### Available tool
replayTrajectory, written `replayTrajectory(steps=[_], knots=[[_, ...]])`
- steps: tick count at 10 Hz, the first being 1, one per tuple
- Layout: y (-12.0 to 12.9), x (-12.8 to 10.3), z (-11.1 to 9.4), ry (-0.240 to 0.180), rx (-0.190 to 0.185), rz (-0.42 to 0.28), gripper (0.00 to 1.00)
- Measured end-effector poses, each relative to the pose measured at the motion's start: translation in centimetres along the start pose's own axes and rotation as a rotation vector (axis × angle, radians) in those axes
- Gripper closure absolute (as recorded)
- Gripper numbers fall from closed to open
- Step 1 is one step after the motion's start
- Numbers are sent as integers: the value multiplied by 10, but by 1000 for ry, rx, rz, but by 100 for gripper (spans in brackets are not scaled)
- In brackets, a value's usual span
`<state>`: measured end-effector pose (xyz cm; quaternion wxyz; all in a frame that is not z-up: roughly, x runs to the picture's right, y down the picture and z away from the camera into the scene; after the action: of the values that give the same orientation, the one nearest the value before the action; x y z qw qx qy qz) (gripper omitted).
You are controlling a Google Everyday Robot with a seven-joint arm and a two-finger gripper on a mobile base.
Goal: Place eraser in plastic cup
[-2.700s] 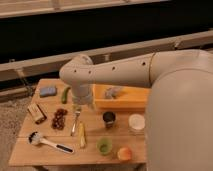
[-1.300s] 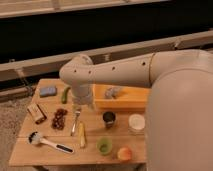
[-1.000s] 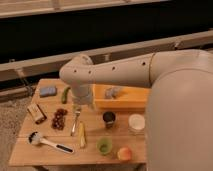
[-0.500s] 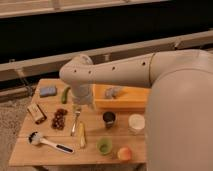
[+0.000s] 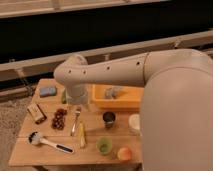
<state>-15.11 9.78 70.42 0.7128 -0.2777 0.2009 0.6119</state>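
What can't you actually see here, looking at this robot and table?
Camera view:
- The white cup: partly covered by the robot's body.
- The table's right end: hidden by that body.

Dim, warm, yellowish light is falling on the bench (image 5: 94,126) from above, and the wooden top is reading fairly evenly lit from its left edge to its right. Beyond the back edge the background is lying in near darkness. The arm (image 5: 115,72) is catching the brightest light along its upper surface and is shading its own underside. The gripper (image 5: 80,103), hanging below the arm's end near the back edge, is sitting in that shade.
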Motion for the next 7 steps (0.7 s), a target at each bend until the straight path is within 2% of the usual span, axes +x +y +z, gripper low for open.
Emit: replayTrajectory(steps=[1,3,4,7], knots=[[17,-6,2,-9,-8,-24,35],[81,-25,10,-43,-44,-99,35],[98,-30,13,-57,-55,-122,35],[178,-49,34,-108,-113,-244,35]])
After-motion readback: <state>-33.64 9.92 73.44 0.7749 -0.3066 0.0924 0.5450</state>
